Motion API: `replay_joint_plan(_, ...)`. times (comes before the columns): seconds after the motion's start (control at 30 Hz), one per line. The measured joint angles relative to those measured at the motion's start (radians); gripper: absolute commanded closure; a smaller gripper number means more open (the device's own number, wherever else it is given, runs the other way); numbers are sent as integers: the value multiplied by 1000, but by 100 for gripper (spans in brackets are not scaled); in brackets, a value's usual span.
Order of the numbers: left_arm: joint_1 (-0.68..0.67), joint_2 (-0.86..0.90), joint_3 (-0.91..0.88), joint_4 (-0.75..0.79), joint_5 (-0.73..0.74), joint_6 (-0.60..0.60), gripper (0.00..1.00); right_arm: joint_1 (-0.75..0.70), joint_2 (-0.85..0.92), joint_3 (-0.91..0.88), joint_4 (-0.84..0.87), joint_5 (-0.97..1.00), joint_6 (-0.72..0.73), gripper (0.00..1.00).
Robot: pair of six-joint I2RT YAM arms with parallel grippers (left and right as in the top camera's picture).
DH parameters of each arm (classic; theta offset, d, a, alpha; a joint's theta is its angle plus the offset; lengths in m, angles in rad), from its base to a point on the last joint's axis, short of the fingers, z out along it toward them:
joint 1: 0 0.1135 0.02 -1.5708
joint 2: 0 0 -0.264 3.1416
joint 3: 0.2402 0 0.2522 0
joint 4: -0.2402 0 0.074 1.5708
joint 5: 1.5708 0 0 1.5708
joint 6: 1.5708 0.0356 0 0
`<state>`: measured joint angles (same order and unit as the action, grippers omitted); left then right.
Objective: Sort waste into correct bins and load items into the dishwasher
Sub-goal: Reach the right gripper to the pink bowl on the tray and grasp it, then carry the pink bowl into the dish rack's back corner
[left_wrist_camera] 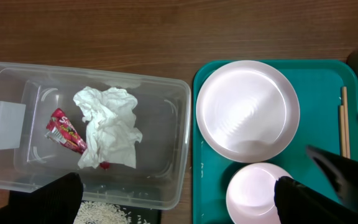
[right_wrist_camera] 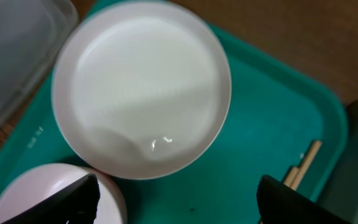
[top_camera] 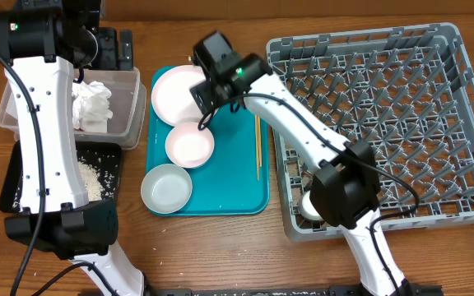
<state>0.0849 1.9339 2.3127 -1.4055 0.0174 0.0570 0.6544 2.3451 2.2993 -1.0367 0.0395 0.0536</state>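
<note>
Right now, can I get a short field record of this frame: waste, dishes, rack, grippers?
tub: napkin and wrapper inside
black tray: rice
teal tray: plate, pink bowl, grey bowl, chopsticks
rack: one cup, partly hidden
left gripper: open, empty
right gripper: open, empty, above teal tray

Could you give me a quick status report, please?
Left gripper open, empty, above clear tub. Right gripper open above plate on teal tray. Napkin, red wrapper in tub. Nothing blocking plate.
</note>
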Motion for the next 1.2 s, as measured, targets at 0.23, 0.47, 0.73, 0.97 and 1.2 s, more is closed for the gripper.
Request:
replay_joint_plan(0.23,0,0,0,0,0,0,0,2,-40,43,-156,-64,36,19)
replay_joint_plan(0.47,0,0,0,0,0,0,0,29,-38,-223,-72,-103,35,22)
replay_joint_plan(0.73,0,0,0,0,0,0,0,64,-29,-357,28,-87,-1,44)
replay_joint_plan(0.97,0,0,0,0,0,0,0,64,-29,-388,55,-69,-3,84)
replay_joint_plan(1.2,0,0,0,0,0,0,0,64,-32,-383,-20,-70,2,96)
